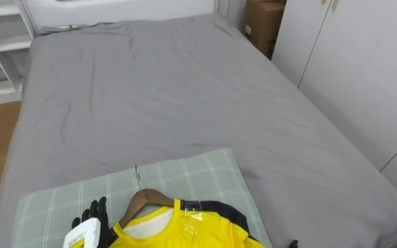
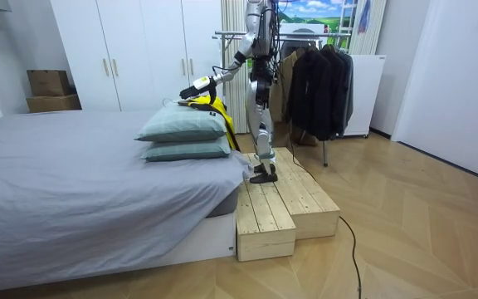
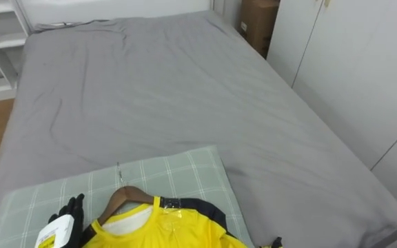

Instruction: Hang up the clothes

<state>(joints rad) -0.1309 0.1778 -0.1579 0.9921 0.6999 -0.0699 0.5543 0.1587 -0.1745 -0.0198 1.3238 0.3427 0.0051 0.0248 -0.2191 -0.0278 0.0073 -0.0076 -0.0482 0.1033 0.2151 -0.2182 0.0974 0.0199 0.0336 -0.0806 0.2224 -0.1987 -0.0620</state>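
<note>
Robot: stands on a wooden step (image 2: 285, 203) at the foot of the bed (image 1: 164, 96), left arm reaching out over two stacked pillows.
Yellow shirt (image 1: 185, 231): lies on the top checked pillow (image 1: 185, 176), threaded on a wooden hanger (image 1: 147, 196) whose hook points up the bed.
Left robot hand (image 1: 94, 215): fingers straight and spread, resting on the pillow just beside the shirt's shoulder, gripping nothing.
Right robot hand (image 1: 291, 243): a dark tip low to the right of the shirt; I can't tell its state.
Clothes rack (image 2: 318, 79): behind the robot, hung with dark garments.
</note>
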